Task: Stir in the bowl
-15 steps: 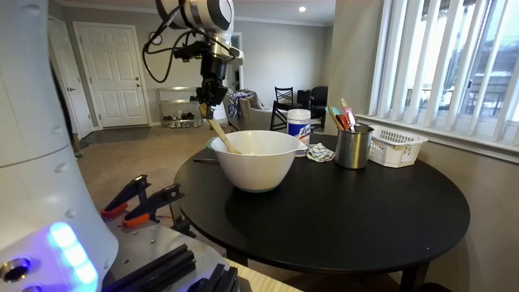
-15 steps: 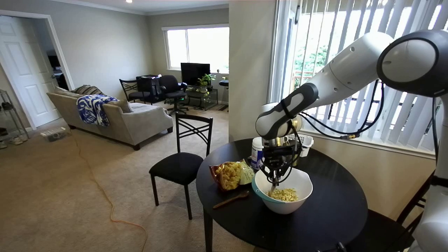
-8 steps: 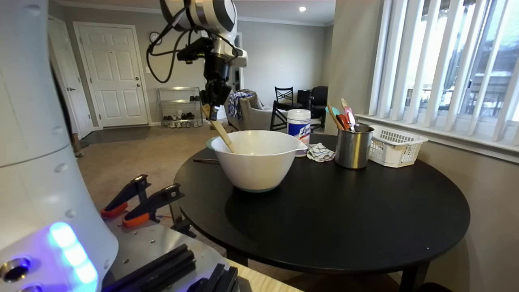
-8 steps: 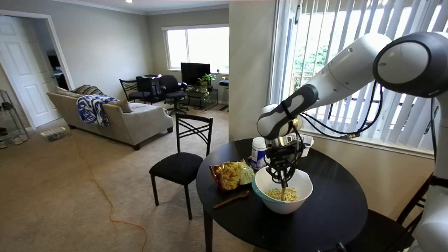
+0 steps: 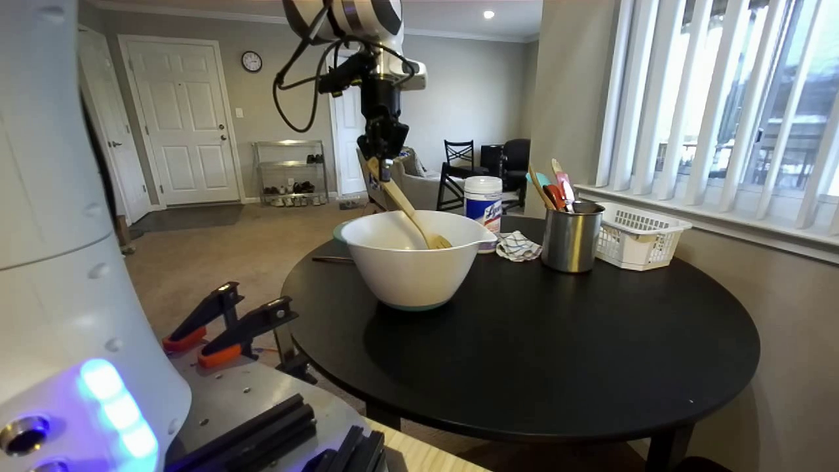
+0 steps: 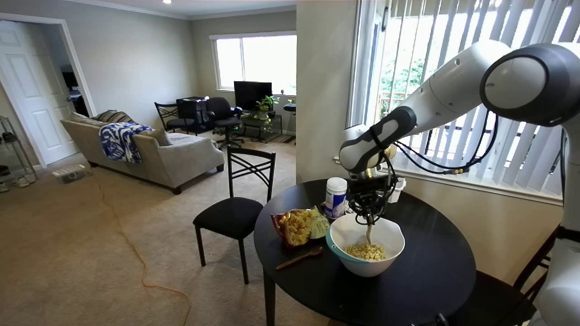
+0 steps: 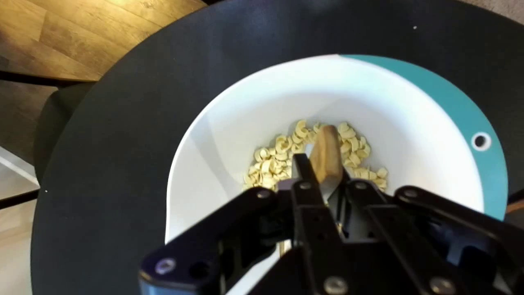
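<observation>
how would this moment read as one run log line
task: stir in bowl; gripper: shut on wooden utensil; utensil: tilted into bowl; bowl: on black table, pale pieces inside; utensil-pieces contact: unclear

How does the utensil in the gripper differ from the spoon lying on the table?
Colour: the gripped utensil is pale tan; the loose spoon is dark brown.
Pose: the gripped utensil slants, lower end inside the bowl; the loose spoon lies on the tabletop, outside the bowl.
Hold: the gripper is shut on the gripped utensil; nothing grips the loose spoon.
Shared: both look wooden, with long slim handles.
</observation>
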Motion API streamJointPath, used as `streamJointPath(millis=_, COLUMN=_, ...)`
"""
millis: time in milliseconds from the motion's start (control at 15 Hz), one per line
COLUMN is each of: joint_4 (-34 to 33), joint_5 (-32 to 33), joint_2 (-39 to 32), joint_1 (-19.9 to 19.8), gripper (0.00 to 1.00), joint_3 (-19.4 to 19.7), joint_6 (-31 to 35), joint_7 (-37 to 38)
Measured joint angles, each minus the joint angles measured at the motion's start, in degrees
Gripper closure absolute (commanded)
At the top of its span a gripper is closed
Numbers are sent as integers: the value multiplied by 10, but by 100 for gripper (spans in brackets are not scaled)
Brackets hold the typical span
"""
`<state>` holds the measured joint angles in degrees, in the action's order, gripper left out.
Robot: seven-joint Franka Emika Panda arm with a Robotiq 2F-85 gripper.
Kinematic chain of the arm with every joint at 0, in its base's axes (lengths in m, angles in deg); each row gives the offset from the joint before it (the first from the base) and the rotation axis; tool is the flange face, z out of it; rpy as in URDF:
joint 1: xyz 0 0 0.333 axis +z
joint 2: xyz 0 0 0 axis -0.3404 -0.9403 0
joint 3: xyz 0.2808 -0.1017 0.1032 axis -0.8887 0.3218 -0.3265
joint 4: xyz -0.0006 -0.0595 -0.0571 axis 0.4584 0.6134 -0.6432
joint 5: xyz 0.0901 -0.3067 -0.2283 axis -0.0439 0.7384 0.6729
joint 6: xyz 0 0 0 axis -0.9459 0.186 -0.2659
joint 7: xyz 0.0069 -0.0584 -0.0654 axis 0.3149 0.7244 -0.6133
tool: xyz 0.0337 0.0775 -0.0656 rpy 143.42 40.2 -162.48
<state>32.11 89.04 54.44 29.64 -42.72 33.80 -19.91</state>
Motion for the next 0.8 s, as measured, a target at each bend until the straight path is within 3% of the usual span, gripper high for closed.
streamJointPath(millis=800, joint_4=-74, joint_5=-115, joint_2=-73, joint_1=0, gripper=97, joint_3=-22, joint_6=26, joint_7=-3)
